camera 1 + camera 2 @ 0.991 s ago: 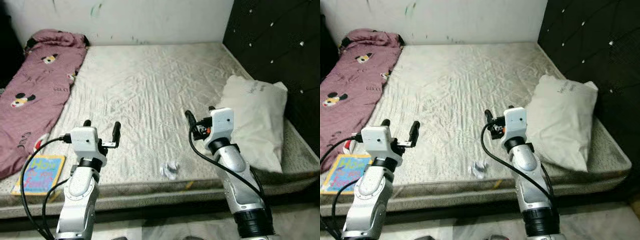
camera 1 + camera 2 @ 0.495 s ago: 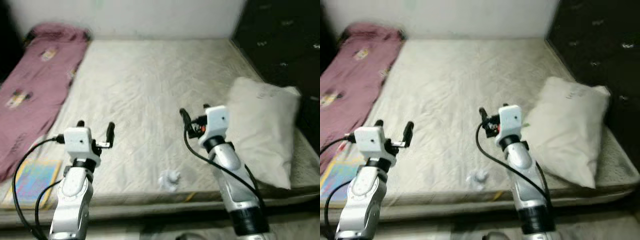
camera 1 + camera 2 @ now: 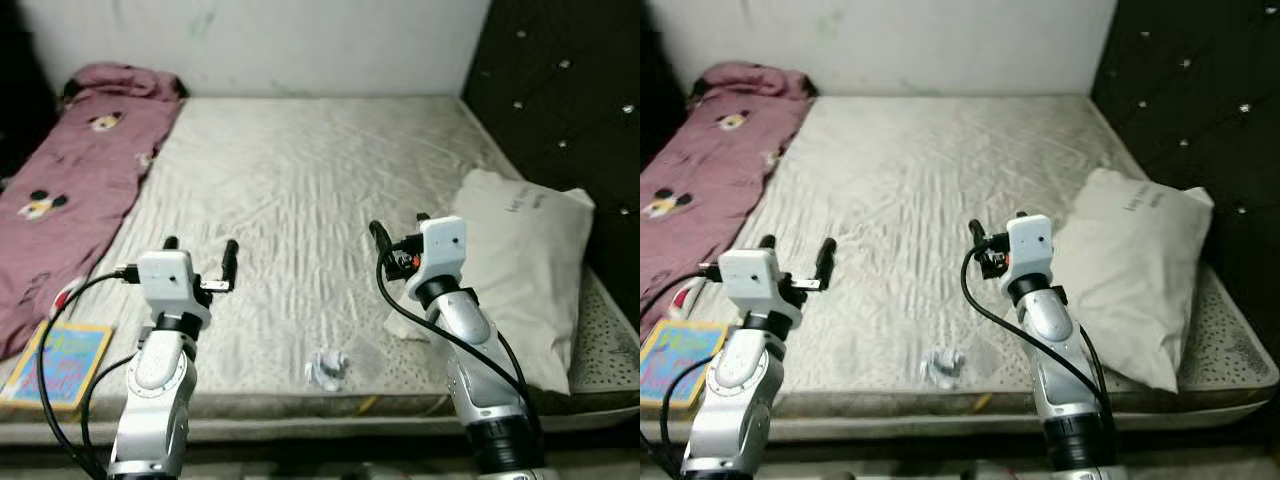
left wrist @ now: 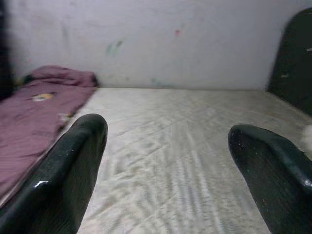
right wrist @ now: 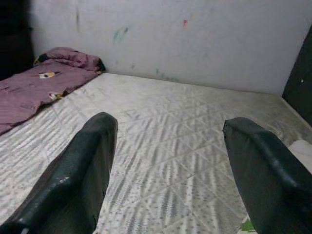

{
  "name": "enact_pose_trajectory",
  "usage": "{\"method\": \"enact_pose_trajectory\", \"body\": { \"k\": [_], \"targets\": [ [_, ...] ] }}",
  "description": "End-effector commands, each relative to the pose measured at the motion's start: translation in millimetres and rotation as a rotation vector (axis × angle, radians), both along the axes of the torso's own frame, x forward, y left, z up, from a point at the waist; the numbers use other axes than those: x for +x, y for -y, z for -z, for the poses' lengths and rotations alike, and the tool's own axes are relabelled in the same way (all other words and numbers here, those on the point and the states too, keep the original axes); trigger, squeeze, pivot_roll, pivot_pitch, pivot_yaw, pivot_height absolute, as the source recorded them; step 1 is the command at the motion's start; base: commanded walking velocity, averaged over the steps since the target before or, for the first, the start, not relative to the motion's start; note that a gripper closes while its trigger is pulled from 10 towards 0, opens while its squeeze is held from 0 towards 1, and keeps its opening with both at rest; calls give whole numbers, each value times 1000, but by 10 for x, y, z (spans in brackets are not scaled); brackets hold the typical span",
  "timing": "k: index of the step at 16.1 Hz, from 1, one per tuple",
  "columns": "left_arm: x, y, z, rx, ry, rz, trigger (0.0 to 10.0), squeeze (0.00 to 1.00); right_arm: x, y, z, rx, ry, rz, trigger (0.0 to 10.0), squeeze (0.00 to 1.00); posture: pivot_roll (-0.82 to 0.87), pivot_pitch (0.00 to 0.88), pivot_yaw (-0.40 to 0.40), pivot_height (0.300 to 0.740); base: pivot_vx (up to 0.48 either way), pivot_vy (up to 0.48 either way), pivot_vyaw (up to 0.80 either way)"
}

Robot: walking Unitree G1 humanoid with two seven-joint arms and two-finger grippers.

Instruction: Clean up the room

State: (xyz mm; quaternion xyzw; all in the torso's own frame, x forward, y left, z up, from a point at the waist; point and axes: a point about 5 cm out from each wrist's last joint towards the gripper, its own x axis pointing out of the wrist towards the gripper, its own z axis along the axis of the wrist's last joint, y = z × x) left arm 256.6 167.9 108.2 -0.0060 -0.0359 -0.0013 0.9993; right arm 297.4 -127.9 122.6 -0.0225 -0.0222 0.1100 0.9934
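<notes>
Bare mattress [image 3: 300, 170] fills the room — a crumpled paper scrap [image 3: 328, 369] lies at its near edge, between both arms. The right gripper [image 3: 397, 236] and left gripper [image 3: 200, 262] hover with fingers spread, holding nothing — the scrap sits below, about equally near either.

Silver arms [image 3: 160, 380] — black cables, black-fingered pincers.

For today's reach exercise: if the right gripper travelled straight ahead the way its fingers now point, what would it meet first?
Probably nothing close: the right gripper, fingers apart, points over the bare mattress toward the far wall; depth is uncertain.
</notes>
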Motion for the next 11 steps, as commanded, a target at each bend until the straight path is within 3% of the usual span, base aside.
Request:
{"method": "enact_pose_trajectory", "body": {
  "k": [1,3,6,10,11],
  "targets": [
    [15,-45,21,31,-25,-38,10000,0,17,14,-21,7,11,11,10000,0,-97,0,-5,740,0,0,0],
    [15,-90,48,128,-71,-87,10000,0,21,11,-16,12,8,16,10000,0,-94,0,-2,740,0,0,0],
    [-6,-75,27,138,-46,133,10000,0,52,42,11,10,-14,42,10000,0,-79,4,-5,740,0,0,0],
    [35,26,-31,203,-29,219,10000,0,69,46,27,19,-27,55,10000,0,-75,8,-9,740,0,0,-800],
    [77,32,-48,247,-20,227,10000,0,76,39,25,16,-26,45,10000,0,-63,6,-25,740,0,0,0]
  ]
}}
